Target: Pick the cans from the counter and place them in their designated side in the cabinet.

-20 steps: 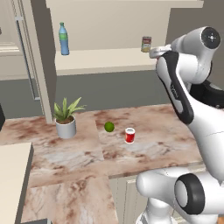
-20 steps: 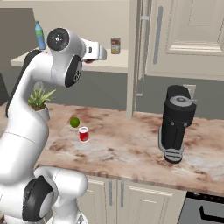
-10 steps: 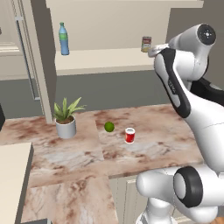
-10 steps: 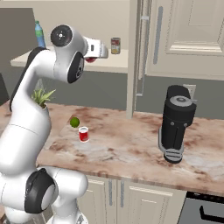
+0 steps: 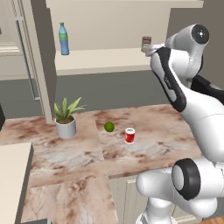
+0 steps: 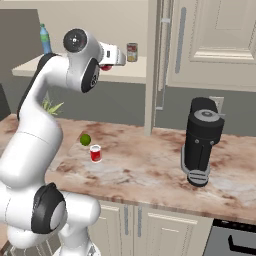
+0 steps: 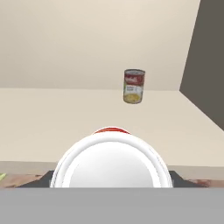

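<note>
One red can (image 7: 110, 164) with a broad white top sits clamped in the gripper (image 6: 106, 66), its top facing the hand camera. The arm is raised and reaches level toward the cabinet (image 5: 109, 59), with the held can at the front edge of the cream shelf board. On that shelf stand a tan-labelled can (image 7: 133, 86) at the right and a blue bottle (image 5: 64, 39) at the left. Down on the counter (image 6: 145, 167), a second red can (image 6: 95, 153) stands just beside a lime (image 6: 85, 139).

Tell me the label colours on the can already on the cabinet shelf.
Red over tan, clearest in the hand view: can.
</note>
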